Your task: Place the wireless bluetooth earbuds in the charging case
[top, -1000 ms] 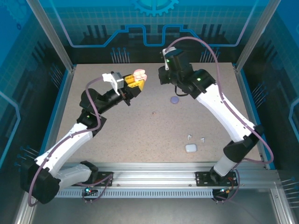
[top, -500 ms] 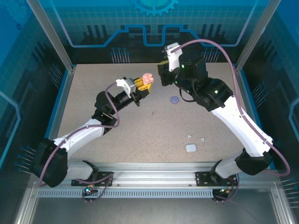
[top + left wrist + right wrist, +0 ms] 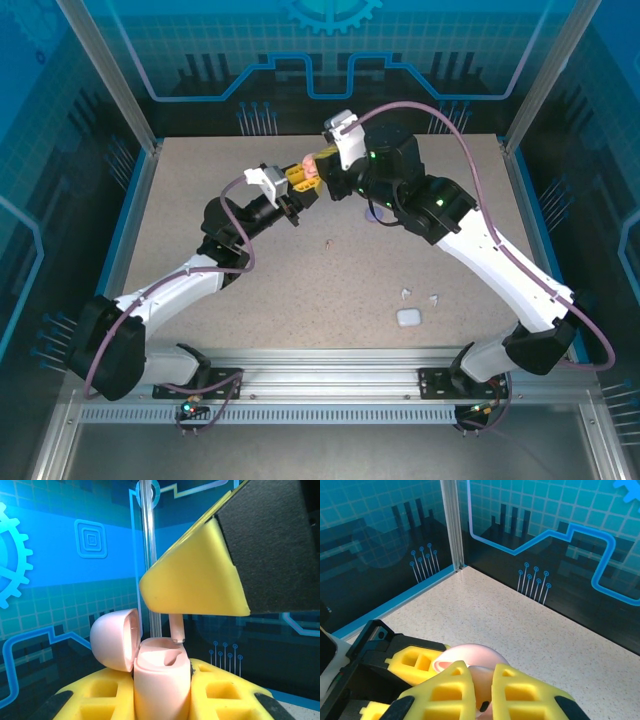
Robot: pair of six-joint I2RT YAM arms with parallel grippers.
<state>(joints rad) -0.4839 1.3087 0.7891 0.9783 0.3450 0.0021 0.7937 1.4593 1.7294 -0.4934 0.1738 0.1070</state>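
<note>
The pink case (image 3: 160, 680) is smooth plastic with a soft satin sheen, and its open lid looks the same. The pink earbud (image 3: 176, 629) is smooth plastic too. The yellow pads (image 3: 200, 575) on the jaws look matt and rubbery. The desk (image 3: 300, 290) is matt and speckled like stone. The rail (image 3: 330, 385) at its near edge is brushed metal — the arm shells (image 3: 500, 260) glossy white plastic.
</note>
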